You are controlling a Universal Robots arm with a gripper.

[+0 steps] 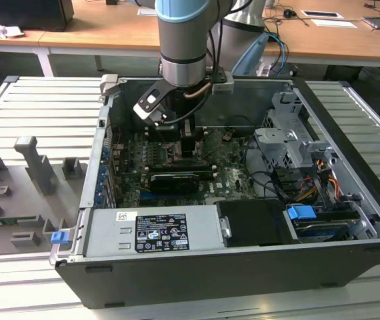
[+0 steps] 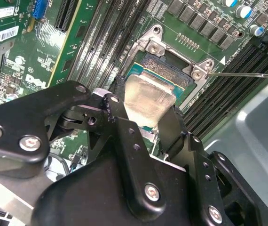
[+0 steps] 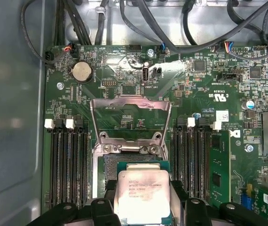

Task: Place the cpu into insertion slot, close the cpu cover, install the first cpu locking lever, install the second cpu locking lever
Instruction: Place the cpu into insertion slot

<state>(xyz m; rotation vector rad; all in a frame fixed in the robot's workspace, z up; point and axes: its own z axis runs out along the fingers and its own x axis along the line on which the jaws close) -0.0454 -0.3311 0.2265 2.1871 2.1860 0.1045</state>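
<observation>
One cpu, one insertion slot, one cpu cover.

You have faint print on the cpu lid, white lettering and a small white sticker on the motherboard, and a black label on the power supply, all too small to read surely.

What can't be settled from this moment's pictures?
1. Whether the insertion slot is clear all over: in both wrist views the cpu itself covers part of the seat.
2. The slot in the exterior view: the gripper stands before it.
3. The thin metal rod: the second wrist view's edge cuts off its far end.
</observation>
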